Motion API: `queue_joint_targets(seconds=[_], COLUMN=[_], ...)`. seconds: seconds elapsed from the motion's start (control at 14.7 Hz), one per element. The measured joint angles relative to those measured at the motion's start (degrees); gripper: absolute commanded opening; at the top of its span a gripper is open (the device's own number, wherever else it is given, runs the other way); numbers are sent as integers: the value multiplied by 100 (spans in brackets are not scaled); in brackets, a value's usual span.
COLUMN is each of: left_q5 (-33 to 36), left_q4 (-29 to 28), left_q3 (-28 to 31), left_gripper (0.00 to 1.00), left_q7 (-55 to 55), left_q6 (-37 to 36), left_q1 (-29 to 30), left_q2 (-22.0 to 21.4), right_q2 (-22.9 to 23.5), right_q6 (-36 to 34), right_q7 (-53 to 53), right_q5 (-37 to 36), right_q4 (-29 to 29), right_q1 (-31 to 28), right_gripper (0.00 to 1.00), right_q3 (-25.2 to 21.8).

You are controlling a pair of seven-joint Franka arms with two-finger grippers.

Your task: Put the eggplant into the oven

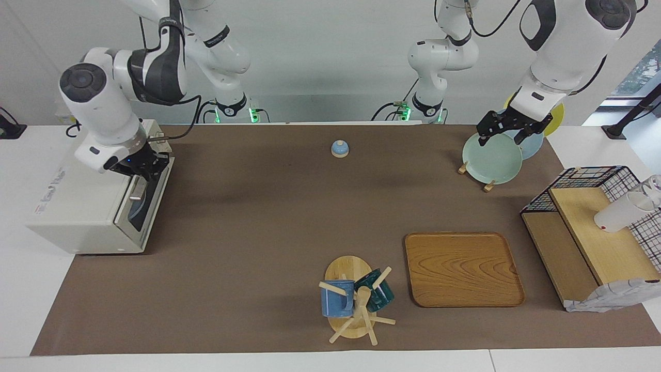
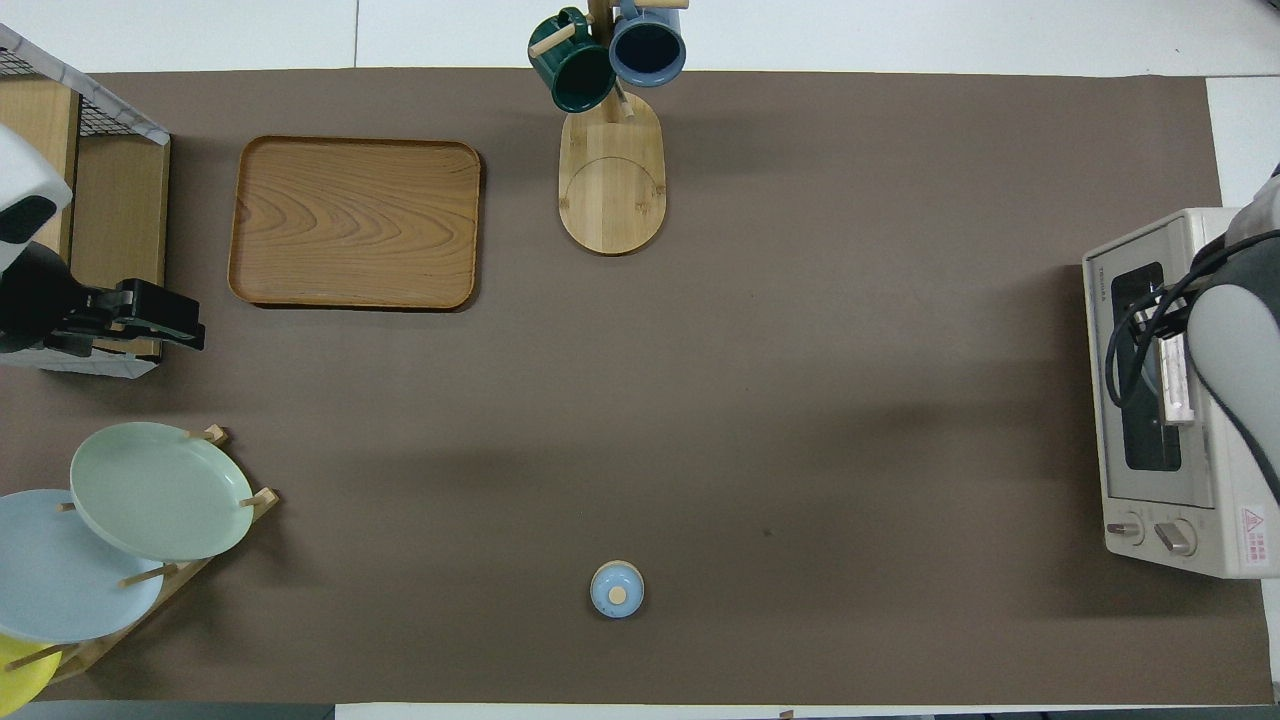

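Oven [image 1: 93, 217] door up, blue plate [image 1: 135, 209] inside – right tool [image 1: 138, 173] at handle, grip unclear, left tool [image 1: 508, 132] waits

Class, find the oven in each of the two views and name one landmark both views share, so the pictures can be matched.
Facing view: the oven stands at the right arm's end of the table, door up, under the right gripper.
Overhead view: the oven sits at that same end, partly cut off by the picture's edge.
Shared landmark: the small blue bell, nearer the robots than the mug rack.
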Motion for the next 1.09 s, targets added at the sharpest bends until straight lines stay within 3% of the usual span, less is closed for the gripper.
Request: queue_joint_targets(seconds=[0.2, 0.68, 0.95, 1.09], left_q5=[0, 0, 0, 0], left_q4=[0, 0, 0, 0], left_q3=[0, 0, 0, 0], left_gripper=[100, 100, 100, 100], left_q7=[0, 0, 0, 0], left_q6=[0, 0, 0, 0], left_q1=[0, 0, 0, 0], left_q2=[0, 0, 0, 0], right_q2=[-52, -163, -375, -395], right_q6=[-289, -589, -762, -762], right_q7=[0, 565, 982, 983], right_q5=[180, 220, 227, 376], right_q4=[494, 555, 548, 540], right_q1=[43, 583, 2065, 2363], right_gripper=[100, 100, 100, 100], right_q3=[49, -46, -1345, -1707])
